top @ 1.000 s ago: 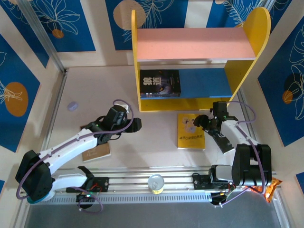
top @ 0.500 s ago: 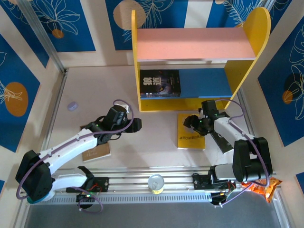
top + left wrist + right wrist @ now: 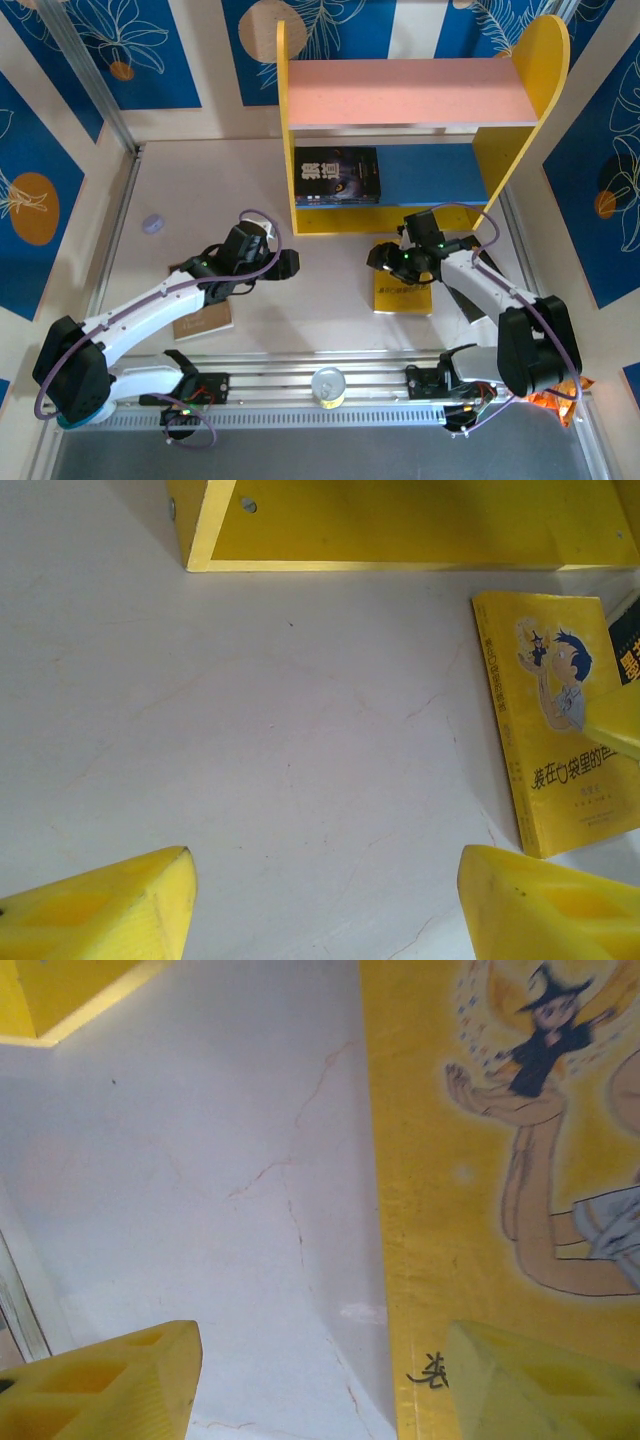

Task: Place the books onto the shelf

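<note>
The bright yellow cartoon book (image 3: 405, 285) lies flat on the table in front of the shelf (image 3: 410, 92). My right gripper (image 3: 384, 259) hovers open at the book's upper left corner. In the right wrist view it (image 3: 325, 1355) straddles the spine edge of the yellow book (image 3: 480, 1210), one finger over the cover and the other over bare table. A black book (image 3: 337, 176) lies on the blue lower tier. My left gripper (image 3: 287, 263) is open and holds nothing (image 3: 325, 875); its camera sees the yellow book (image 3: 555, 730) to the right. A tan book (image 3: 203, 319) lies partly under the left arm.
A corner of another black book (image 3: 629, 652) shows beside the yellow one. The orange snack bag (image 3: 562, 397) sits at the near right by the arm base. A small clear disc (image 3: 152, 223) lies at the left, and a round roll (image 3: 328, 384) rests on the front rail.
My right gripper has swung left from the yellow book's right side to its upper left corner. The left arm has not moved.
</note>
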